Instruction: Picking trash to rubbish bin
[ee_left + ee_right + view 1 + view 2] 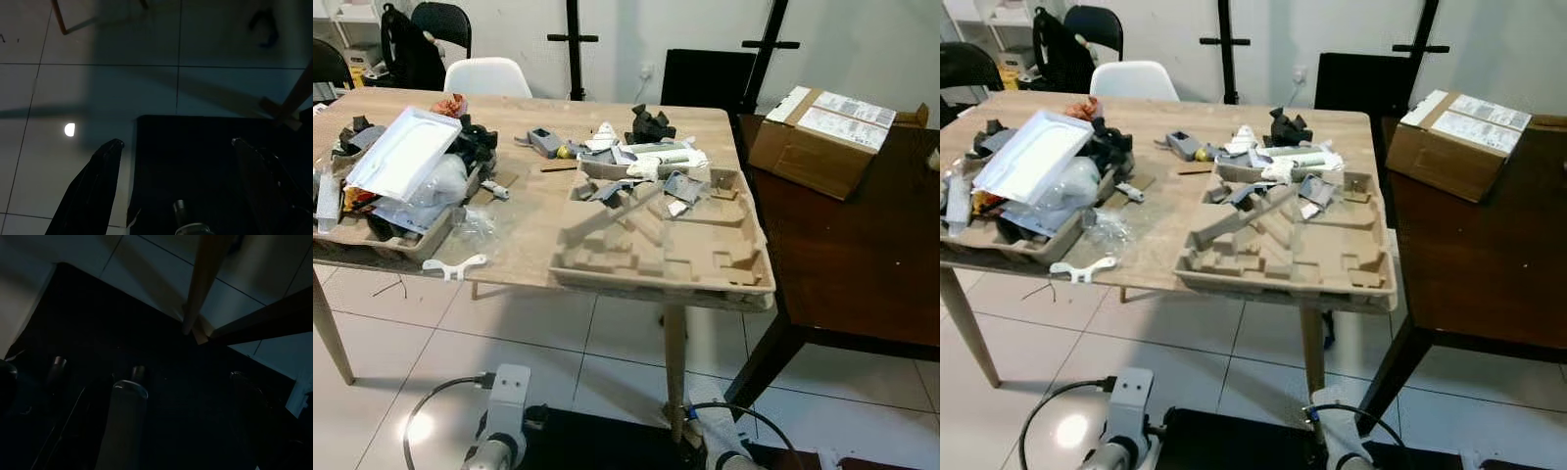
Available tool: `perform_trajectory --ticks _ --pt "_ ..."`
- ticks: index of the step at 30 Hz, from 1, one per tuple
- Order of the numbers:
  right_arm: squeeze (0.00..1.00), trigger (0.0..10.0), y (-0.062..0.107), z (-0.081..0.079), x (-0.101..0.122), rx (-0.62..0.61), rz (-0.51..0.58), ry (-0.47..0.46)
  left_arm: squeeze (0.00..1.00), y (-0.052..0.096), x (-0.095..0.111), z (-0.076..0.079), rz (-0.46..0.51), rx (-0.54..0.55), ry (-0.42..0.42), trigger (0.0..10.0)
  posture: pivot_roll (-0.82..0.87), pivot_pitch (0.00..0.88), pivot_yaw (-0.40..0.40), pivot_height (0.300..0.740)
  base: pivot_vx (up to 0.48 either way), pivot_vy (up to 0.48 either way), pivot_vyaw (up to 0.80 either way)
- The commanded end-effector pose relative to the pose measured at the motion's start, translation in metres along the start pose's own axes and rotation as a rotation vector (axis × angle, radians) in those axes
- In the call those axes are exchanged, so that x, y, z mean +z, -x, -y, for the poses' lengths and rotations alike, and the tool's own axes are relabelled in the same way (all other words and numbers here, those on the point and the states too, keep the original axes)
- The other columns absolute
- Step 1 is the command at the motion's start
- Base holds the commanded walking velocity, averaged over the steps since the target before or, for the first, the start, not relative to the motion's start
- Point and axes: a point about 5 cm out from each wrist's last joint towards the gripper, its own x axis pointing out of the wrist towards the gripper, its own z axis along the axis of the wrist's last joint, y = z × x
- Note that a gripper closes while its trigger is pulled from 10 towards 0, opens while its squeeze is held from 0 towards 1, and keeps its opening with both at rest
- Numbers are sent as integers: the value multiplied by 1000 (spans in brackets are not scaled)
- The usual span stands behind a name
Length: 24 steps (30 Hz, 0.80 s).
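Note:
Trash covers a light wooden table. A moulded cardboard tray lies at its near right corner with grey scraps in it. On the left, another cardboard tray holds a white foam lid, clear plastic bags and black parts. A small white plastic piece sits at the front edge. Both arms hang low below the table. My left gripper is open over the floor tiles. My right gripper is open above a dark base, with nothing between its fingers.
A dark wooden table adjoins on the right and bears a cardboard box. A white chair and black chairs stand behind the light table. Table legs reach the tiled floor near my arms.

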Motion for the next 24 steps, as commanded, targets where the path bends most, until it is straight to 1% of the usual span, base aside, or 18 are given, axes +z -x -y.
perform_trajectory --ticks 1,2,3,4,5,7,8,9,10,11,12,14,17,19,20,22,24 --pt "0 10000 0 -1 2 9 19 -28 0 3 3 -16 35 37 -22 10000 28 111 15 740 0 0 0" --pt "0 10000 -1 0 6 19 38 -40 0 3 11 -25 66 63 -68 10000 28 111 15 740 0 0 0" --pt "0 10000 -1 0 6 19 38 -40 0 3 11 -25 66 63 -68 10000 28 111 15 740 0 0 0" --pt "0 10000 -1 1 8 27 50 -49 0 3 15 -30 87 82 -100 10000 28 110 15 740 0 0 0" --pt "0 10000 -1 1 8 27 50 -49 0 3 15 -30 87 82 -100 10000 28 110 15 740 0 0 0" --pt "0 10000 -1 5 13 29 75 -71 0 4 30 -42 161 110 -167 10000 29 109 14 740 0 0 0" --pt "0 10000 -1 5 13 29 75 -71 0 4 30 -42 161 110 -167 10000 29 109 14 740 0 0 0" --pt "0 10000 -1 7 14 37 82 -71 306 5 37 -48 201 136 -141 10000 29 109 14 740 0 0 0" --pt "0 10000 -1 8 15 45 86 -63 933 6 43 -51 243 156 -92 10000 33 106 10 740 0 0 0" --pt "0 10000 -1 8 15 45 86 -63 933 6 43 -51 243 156 -92 10000 33 106 10 740 0 0 0" --pt "0 10000 0 11 16 55 91 -45 1000 9 53 -53 332 167 90 10000 37 103 9 740 0 0 0" --pt "0 10000 0 15 18 45 95 -46 1000 12 57 -53 386 159 173 10000 35 102 10 740 0 0 0" --pt "0 10000 0 19 19 33 98 -55 1000 15 58 -52 415 156 194 10000 35 100 10 740 0 0 0" --pt "0 10000 0 20 20 33 101 -55 1000 19 56 -47 436 117 210 10000 34 97 11 740 0 0 0" --pt "0 10000 0 21 20 36 104 -49 1000 21 55 -47 448 110 245 10000 31 97 11 740 0 0 0" --pt "0 10000 0 21 22 45 113 -36 1000 28 55 -54 482 122 372 10000 31 96 4 740 0 0 0" --pt "0 10000 0 21 22 45 113 -36 1000 28 55 -54 482 122 372 10000 31 96 4 740 0 0 0"
